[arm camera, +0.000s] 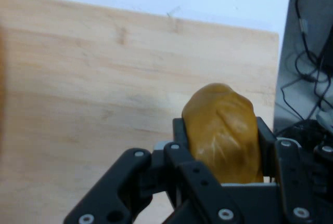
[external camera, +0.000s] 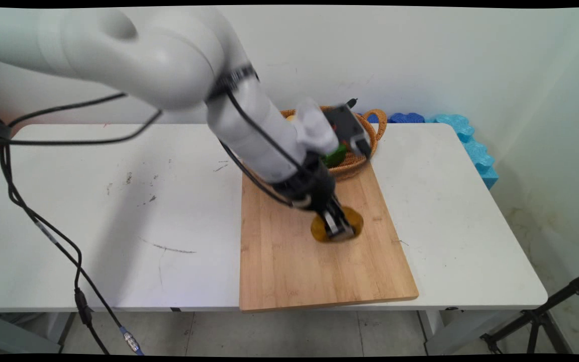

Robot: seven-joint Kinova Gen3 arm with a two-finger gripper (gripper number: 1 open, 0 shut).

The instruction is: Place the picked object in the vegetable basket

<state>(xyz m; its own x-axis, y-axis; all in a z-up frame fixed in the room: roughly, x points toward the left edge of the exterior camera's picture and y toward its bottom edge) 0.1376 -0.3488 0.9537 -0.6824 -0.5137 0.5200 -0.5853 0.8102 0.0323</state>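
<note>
While the black two-finger gripper [external camera: 339, 229] is raised over the pale bamboo cutting board [external camera: 289, 271], its fingers are closed against both sides of a lumpy golden-brown bread-like piece [arm camera: 225, 133], gripped and lifted, with the woven wicker basket [external camera: 376, 124] just behind the board.
</note>
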